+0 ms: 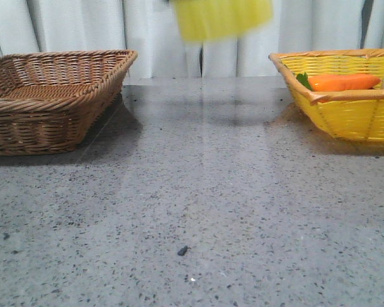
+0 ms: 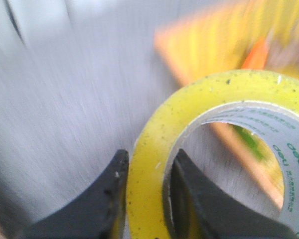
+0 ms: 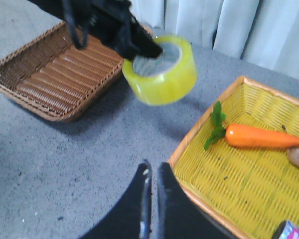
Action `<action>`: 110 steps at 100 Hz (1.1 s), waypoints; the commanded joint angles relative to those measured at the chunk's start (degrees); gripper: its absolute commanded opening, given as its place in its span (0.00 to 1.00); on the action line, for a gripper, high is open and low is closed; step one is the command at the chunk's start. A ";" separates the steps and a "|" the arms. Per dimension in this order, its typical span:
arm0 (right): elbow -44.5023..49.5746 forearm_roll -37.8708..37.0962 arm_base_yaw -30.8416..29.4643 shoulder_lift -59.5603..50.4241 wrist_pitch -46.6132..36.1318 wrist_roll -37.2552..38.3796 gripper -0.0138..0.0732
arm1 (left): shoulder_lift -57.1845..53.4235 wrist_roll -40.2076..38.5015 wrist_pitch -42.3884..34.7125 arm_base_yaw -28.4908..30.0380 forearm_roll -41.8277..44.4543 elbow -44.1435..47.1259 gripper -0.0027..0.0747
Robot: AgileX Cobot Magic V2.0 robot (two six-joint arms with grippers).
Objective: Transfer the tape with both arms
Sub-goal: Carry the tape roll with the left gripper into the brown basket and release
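Observation:
The tape (image 1: 223,19) is a wide yellow roll held high above the table's middle, at the top edge of the front view and blurred. My left gripper (image 2: 147,167) is shut on the roll's wall (image 2: 154,169), one finger outside and one inside the white printed core. In the right wrist view the tape (image 3: 162,72) hangs from the left gripper (image 3: 148,49) between the two baskets. My right gripper (image 3: 152,172) is shut and empty, high above the table, over the yellow basket's rim. It does not show in the front view.
A brown wicker basket (image 1: 51,96) stands at the left. A yellow basket (image 1: 345,115) at the right holds an orange carrot (image 1: 342,82) and other small items. A small dark speck (image 1: 182,251) lies on the grey table.

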 commanded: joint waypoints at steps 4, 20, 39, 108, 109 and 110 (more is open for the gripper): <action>-0.91 -0.57 -0.14 -0.06 -7.24 0.06 0.08 | -8.53 -0.41 -3.78 -0.04 5.07 -3.83 0.01; -0.79 -0.57 -0.14 0.04 -8.30 0.06 0.08 | -11.98 -5.68 1.84 3.52 16.51 -3.83 0.01; 0.17 -0.57 -0.14 -0.06 -7.52 0.06 0.08 | -12.18 -7.03 11.63 13.29 20.75 1.62 0.01; 9.90 3.02 -0.14 -2.41 -10.95 0.06 0.08 | -19.26 -8.15 2.79 23.48 11.19 19.30 0.81; 10.22 3.02 -0.14 -2.68 -11.39 0.06 0.08 | -20.29 -8.04 2.24 23.48 10.76 19.53 0.81; 10.88 3.02 -0.14 -3.28 -11.63 0.06 0.08 | -20.85 -7.85 1.09 23.34 9.90 20.04 0.81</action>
